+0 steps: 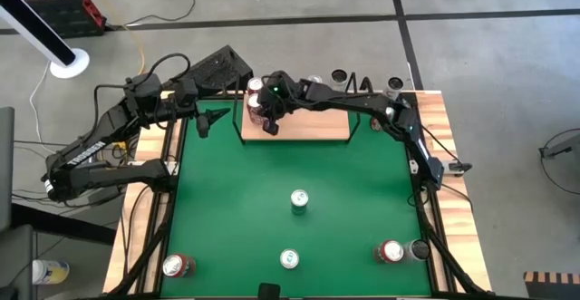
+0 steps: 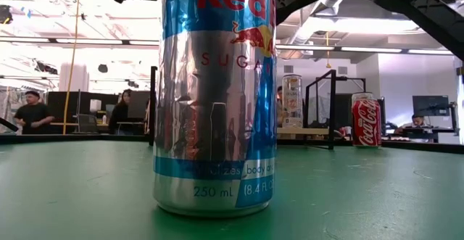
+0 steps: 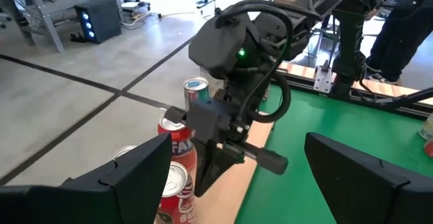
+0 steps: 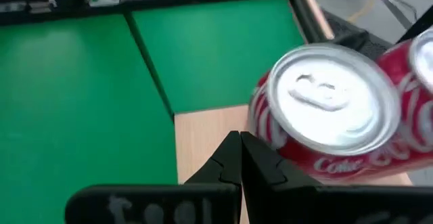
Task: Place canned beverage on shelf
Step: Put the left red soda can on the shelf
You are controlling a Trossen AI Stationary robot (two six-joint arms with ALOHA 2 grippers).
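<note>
The shelf (image 1: 308,126), a light-wood board, lies at the table's far edge. Several cans stand on its left end (image 1: 256,101). They include red Coke cans (image 3: 177,183) and a blue-topped can (image 3: 196,87). My right gripper (image 1: 270,126) is shut and slants down over the board (image 4: 203,136), just in front of the nearest red can (image 4: 325,116). Nothing is between its fingers. My left gripper (image 1: 207,119) hangs open above the table's far left corner. It faces the cans and touches nothing (image 3: 237,139). My right gripper's shut fingertips (image 4: 254,160) stand right beside the lower side wall of the nearest red can (image 4: 298,158), which is upright on the shelf. The fingers slant down from the table's right. I cannot tell whether they touch the can.
More cans stand on the green table: a green-topped one at the middle (image 1: 299,200), one at the near edge (image 1: 289,259), and red ones near left (image 1: 177,266) and near right (image 1: 391,251). A Red Bull can (image 2: 214,95) fills the low view.
</note>
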